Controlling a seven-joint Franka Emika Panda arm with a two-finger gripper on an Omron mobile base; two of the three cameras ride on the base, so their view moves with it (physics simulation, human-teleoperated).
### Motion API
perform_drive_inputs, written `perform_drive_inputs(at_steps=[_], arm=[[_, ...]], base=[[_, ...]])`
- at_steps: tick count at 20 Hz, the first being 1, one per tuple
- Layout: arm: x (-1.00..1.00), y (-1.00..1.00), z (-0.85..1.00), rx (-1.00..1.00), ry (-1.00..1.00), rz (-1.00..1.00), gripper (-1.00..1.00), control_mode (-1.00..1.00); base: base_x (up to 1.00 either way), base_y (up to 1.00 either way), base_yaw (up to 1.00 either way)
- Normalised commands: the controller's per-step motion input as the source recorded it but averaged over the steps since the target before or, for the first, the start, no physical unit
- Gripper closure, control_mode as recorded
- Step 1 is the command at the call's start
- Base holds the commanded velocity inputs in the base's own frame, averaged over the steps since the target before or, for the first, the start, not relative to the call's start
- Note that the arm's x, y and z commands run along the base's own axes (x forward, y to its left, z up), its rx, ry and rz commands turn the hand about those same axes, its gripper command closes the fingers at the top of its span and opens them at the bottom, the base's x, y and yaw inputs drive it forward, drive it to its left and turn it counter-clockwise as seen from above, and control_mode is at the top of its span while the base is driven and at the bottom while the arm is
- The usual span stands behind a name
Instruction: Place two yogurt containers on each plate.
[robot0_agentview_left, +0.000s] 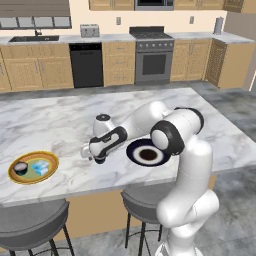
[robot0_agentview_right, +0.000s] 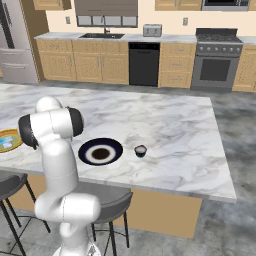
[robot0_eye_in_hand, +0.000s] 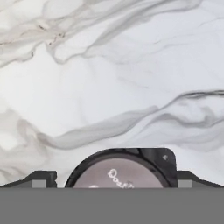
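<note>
The marble surface (robot0_agentview_left: 60, 125) carries two plates near its front edge. The dark plate (robot0_agentview_right: 100, 151) with a brown centre lies bare toward the middle of that edge. The yellow-rimmed plate (robot0_agentview_left: 33, 167) sits well apart toward the left end and holds a dark cup (robot0_agentview_left: 20, 168) and a light blue tub (robot0_agentview_left: 41, 167) side by side. Another small cup (robot0_agentview_right: 140, 150) stands just beside the dark plate. The tool (robot0_agentview_left: 93, 156) hangs over the surface between the plates, gripping a round dark yogurt cup (robot0_eye_in_hand: 120, 173) between its fingertips.
</note>
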Motion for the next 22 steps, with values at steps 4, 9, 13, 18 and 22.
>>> perform_drive_inputs(at_steps=[4, 9, 13, 18, 22], arm=[[0.0, 0.0, -0.12, 0.0, 0.0, 0.0, -1.0, -1.0], [0.0, 0.0, -0.03, 0.0, 0.0, 0.0, 1.0, -1.0], [0.0, 0.0, 0.0, 0.0, 0.0, 0.0, 1.0, -1.0], [-0.06, -0.17, 0.2, 0.0, 0.0, 0.0, 1.0, -1.0], [-0.07, -0.35, 0.34, 0.0, 0.0, -0.02, 1.0, -1.0]], base=[[0.0, 0.0, 0.0], [0.0, 0.0, 0.0], [0.0, 0.0, 0.0], [0.0, 0.0, 0.0], [0.0, 0.0, 0.0]])
